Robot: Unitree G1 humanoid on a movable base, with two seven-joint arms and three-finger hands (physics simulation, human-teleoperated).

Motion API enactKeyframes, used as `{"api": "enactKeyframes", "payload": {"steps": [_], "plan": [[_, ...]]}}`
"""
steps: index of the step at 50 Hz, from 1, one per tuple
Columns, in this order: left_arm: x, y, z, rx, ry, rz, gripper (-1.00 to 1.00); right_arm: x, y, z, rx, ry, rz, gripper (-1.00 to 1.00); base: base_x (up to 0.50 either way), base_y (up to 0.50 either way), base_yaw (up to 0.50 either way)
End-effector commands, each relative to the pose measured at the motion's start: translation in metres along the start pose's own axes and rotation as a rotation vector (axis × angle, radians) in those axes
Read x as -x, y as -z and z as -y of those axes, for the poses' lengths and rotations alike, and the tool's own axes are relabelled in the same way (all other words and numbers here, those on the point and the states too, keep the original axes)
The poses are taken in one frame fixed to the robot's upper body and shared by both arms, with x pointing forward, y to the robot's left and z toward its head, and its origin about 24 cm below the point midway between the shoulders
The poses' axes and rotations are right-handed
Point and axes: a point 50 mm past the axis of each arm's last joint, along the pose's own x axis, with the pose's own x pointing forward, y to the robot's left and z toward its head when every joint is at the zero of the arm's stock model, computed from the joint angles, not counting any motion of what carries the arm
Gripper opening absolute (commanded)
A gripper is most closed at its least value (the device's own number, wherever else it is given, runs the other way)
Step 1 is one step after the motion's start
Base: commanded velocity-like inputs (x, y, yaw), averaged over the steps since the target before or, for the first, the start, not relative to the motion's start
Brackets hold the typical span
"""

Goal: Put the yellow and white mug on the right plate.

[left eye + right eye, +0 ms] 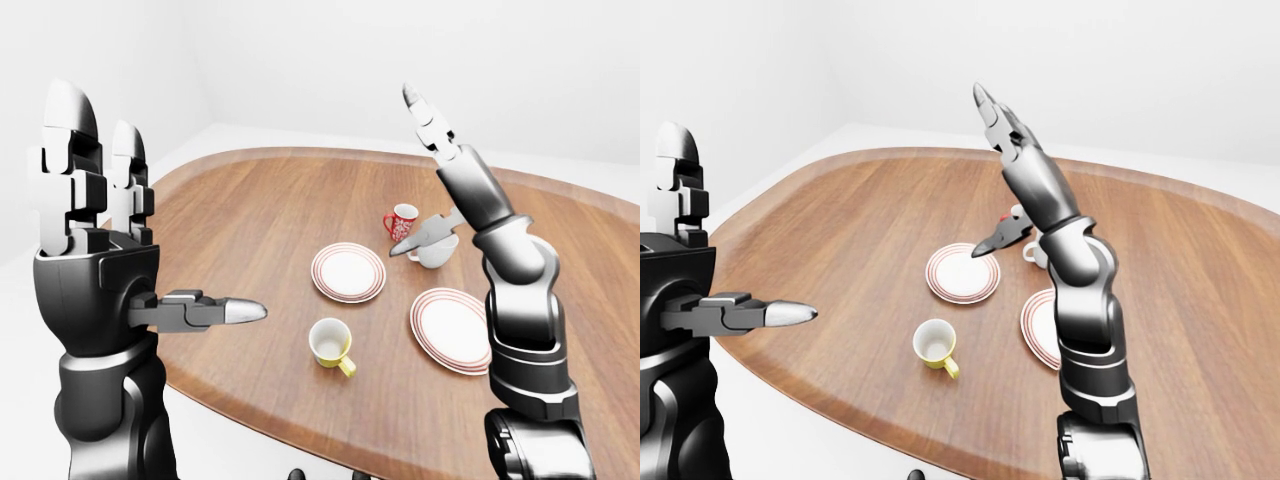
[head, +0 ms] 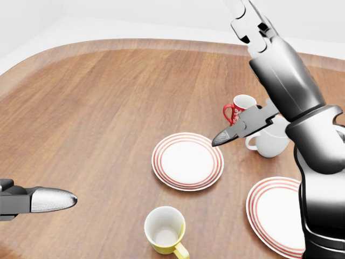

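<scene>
I'm looking over the rounded brown wooden counter [image 2: 108, 108], its near edge curving low in the eye views. My right hand [image 1: 440, 150] is raised high, fingers [image 1: 425, 115] spread and empty; my left hand [image 1: 95, 240] stands upright, released too. The right red-ringed white plate [image 2: 275, 216] lies bare. The yellow and white mug [image 2: 164, 231] sits upright near the head view's bottom, handle toward me, apart from the middle ringed plate [image 2: 187, 161]. I judge it rigid, light, glazed-slick; I'd grip across the rim or body. Open wood lies between mug and plate.
</scene>
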Motion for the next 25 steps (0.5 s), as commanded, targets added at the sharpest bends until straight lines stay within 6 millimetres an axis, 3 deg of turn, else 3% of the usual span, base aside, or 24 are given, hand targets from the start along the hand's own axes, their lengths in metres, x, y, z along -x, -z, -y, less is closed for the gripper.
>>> {"api": "enactKeyframes", "payload": {"steps": [1, 8, 19, 25], "plan": [[0.0, 0.001, -0.001, -0.001, -0.001, -0.004, 1.0, -0.009, 0.013, -0.011, 0.174, -0.155, -0.117, 1.0, 0.0, 0.0, 0.0], [0.0, 0.0, -0.002, -0.002, -0.003, 0.0, 1.0, -0.008, 0.026, -0.024, 0.223, -0.26, -0.206, 1.0, 0.0, 0.0, 0.0], [-0.001, -0.002, -0.002, -0.004, -0.004, 0.011, 1.0, -0.011, 0.026, -0.038, 0.214, -0.34, -0.231, 1.0, 0.0, 0.0, 0.0], [-0.001, 0.007, -0.005, -0.011, -0.009, -0.028, 1.0, -0.011, 0.026, -0.044, 0.158, -0.36, -0.215, 1.0, 0.0, 0.0, 0.0]]}}
